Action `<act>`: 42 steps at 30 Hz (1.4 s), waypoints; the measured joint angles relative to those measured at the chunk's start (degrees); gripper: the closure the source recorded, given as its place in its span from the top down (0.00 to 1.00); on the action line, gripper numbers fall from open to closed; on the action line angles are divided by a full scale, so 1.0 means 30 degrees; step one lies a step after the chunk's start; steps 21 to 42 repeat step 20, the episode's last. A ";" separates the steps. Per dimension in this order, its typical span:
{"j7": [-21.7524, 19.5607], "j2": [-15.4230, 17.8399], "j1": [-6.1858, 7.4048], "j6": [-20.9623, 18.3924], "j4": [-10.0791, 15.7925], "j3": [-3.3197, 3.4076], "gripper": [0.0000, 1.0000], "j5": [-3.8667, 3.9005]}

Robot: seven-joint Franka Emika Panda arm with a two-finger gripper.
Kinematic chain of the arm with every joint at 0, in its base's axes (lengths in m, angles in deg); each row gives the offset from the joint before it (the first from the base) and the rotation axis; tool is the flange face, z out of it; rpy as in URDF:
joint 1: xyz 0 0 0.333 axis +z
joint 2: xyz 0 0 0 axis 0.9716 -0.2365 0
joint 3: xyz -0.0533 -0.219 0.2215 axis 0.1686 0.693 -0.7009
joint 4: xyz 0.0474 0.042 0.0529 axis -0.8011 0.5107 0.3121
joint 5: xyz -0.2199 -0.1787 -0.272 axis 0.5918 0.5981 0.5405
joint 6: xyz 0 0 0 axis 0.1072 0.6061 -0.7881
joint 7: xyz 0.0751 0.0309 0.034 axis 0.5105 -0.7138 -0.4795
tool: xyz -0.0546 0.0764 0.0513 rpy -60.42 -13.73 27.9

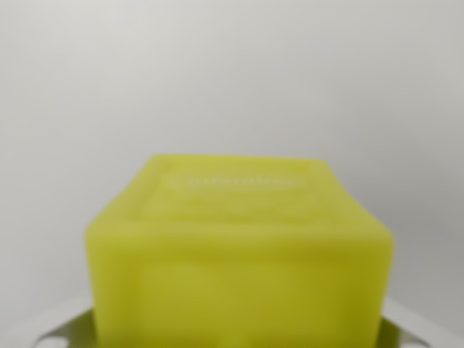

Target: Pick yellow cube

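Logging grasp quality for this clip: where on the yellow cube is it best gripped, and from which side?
Probably across the yellow cube on its two flat side walls, at the wrist view's left and right, coming in along the camera's own line. Those walls look parallel and the block sits square and centred in view. The picture is blurred, and the fingers cannot be made out, so the actual contact cannot be judged.

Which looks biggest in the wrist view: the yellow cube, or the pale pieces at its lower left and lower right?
1. yellow cube, by far, though its nearness to the camera inflates it.
2. lower right pale piece and lower left pale piece: blurred slivers, too alike to rank.
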 joint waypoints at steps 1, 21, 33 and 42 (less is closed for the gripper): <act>-0.0001 0.0056 0.0000 -0.0102 -0.0042 0.0000 0.00 0.0002; -0.0012 0.0570 -0.0002 -0.1097 -0.0526 0.0000 0.00 0.0018; -0.0012 0.0570 -0.0002 -0.1097 -0.0526 0.0000 0.00 0.0018; -0.0012 0.0570 -0.0002 -0.1097 -0.0526 0.0000 0.00 0.0018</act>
